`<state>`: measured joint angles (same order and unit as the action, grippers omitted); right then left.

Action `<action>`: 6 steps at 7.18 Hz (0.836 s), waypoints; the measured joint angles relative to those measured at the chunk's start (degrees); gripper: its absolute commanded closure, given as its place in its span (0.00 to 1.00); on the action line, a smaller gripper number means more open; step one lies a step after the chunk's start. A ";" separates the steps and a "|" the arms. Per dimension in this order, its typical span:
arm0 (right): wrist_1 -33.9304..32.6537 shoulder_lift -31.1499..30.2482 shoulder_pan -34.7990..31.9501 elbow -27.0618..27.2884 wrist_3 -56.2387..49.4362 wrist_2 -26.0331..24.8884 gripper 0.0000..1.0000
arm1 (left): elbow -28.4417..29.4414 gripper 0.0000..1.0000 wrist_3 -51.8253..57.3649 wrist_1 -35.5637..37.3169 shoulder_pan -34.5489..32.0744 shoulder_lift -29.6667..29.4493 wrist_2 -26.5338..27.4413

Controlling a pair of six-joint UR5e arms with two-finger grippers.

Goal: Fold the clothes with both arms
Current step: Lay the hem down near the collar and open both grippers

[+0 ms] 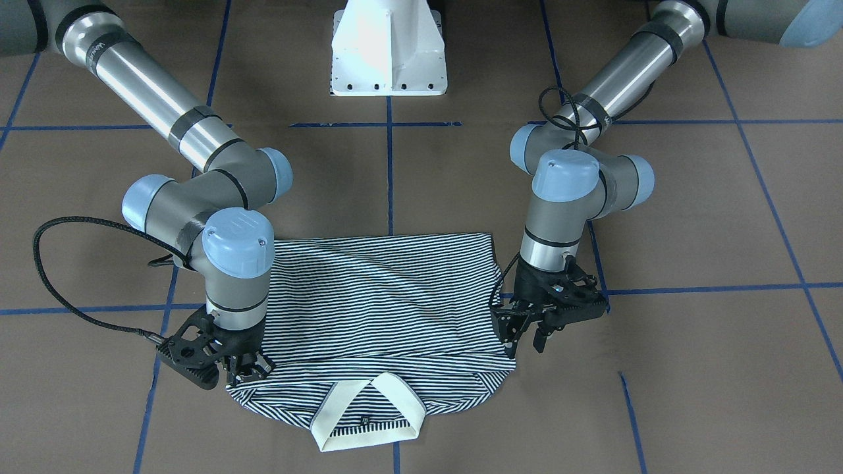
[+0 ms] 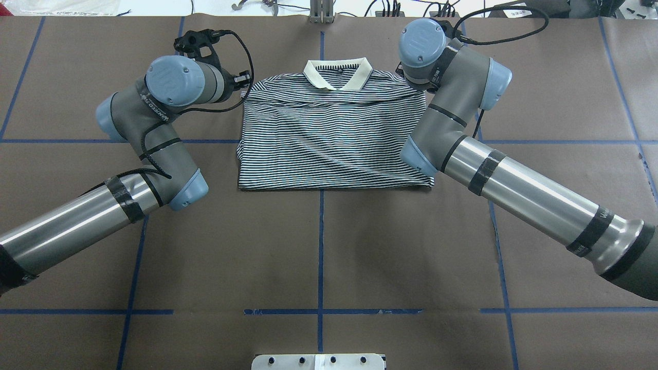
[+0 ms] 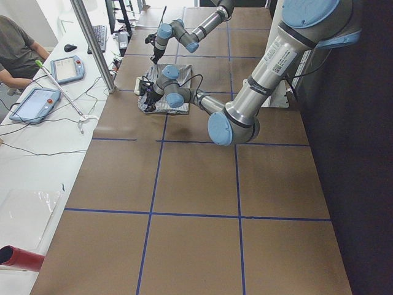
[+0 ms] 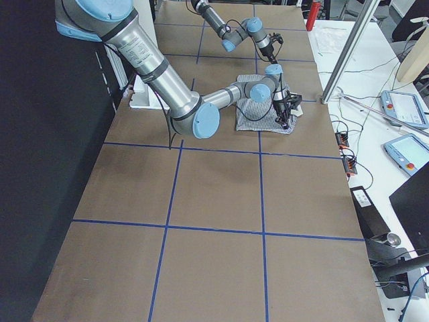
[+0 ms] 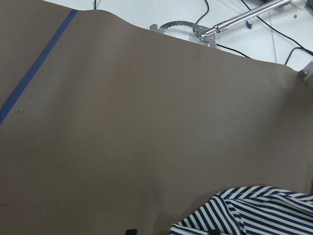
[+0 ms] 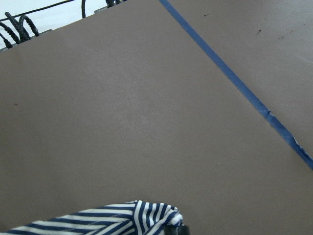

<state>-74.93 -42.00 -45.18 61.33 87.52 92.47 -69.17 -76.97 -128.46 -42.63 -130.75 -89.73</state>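
Note:
The striped polo shirt lies folded in half on the brown table, its cream collar sticking out past the folded edge. In the overhead view the shirt sits between both wrists. My left gripper hovers just off the shirt's side near the shoulder, its fingers apart and nothing between them; the left wrist view has a shirt corner at its bottom edge. My right gripper sits on the opposite shoulder corner, and bunched striped cloth meets its fingertip, so it looks shut on the shirt.
The white pedestal base stands at the robot's side of the table. Blue tape lines cross the brown surface. A person sits at a side bench with tablets and cables beyond the shirt's collar edge.

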 measured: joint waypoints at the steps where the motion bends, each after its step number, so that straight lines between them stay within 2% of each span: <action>1: 0.14 0.04 0.00 -0.27 -0.17 -0.01 0.34 | -0.05 0.41 -0.12 -0.22 0.00 0.02 0.00; 2: 0.19 0.02 0.04 -0.42 -0.61 -0.01 0.22 | -0.14 0.40 -0.26 -0.33 0.00 0.05 0.00; 4: 0.24 -0.13 -0.09 -0.19 -2.06 0.24 0.23 | -0.30 0.39 -0.41 -0.38 0.00 0.05 0.00; 6: 0.11 -1.71 -0.50 4.63 -2.28 3.95 0.22 | -1.08 0.39 -0.45 -0.37 0.07 0.25 -0.17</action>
<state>-74.83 -43.71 -45.68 65.97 85.24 96.42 -70.25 -77.43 -128.83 -42.56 -130.50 -89.90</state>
